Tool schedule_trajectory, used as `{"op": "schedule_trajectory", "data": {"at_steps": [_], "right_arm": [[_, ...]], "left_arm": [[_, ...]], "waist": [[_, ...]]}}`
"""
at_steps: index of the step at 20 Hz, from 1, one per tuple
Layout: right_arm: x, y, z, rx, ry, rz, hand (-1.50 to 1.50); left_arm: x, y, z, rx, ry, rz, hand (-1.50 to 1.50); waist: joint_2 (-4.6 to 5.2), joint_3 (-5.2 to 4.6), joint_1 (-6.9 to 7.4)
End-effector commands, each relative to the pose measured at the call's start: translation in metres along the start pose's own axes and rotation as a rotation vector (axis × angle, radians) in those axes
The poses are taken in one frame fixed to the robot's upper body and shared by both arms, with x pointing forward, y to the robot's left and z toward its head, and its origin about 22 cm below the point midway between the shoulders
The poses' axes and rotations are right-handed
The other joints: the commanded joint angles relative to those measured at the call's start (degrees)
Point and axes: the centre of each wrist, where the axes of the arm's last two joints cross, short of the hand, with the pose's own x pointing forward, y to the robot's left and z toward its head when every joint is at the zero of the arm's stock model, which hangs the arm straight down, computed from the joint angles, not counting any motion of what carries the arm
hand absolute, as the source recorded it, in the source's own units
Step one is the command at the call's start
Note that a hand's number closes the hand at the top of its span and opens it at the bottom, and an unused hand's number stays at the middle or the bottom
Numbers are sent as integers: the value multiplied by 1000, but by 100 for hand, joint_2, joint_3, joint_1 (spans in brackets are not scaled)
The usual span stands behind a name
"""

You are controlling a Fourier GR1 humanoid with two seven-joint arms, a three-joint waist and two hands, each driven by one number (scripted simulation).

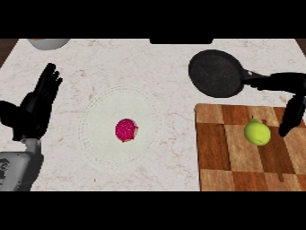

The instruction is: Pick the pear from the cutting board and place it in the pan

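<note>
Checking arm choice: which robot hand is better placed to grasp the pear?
Right. The right robot hand hangs beside the pear on the cutting board; the left robot hand rests open, far left.

- The bowl (48, 43) at the counter's far left is cut by the view's top edge, so only its near rim shows.
- A dark object (180, 41) at the far middle edge is also cut off, and too little shows to name it.
- The handle of the pan (216, 72) merges with the dark right hand (293, 110); where one ends cannot be told.
- The cutting board (215, 148) runs out at the lower edge.
- The pink thing (126, 130) is too small to identify.
</note>
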Motion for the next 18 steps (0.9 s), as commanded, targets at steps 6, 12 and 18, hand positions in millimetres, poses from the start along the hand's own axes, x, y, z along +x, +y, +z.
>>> {"op": "schedule_trajectory", "data": {"at_steps": [6,12,18], "right_arm": [[-1,15,-6,72,95,139,-150],[-5,32,-32,87,82,106,-150],[10,13,-35,113,114,165,-150]], "left_arm": [[17,-4,-7,-17,1,6,0],[7,2,11,2,-3,-9,0],[-18,6,-5,11,-11,13,0]], "waist": [[-1,0,-16],[-1,1,15],[26,0,27]]}}
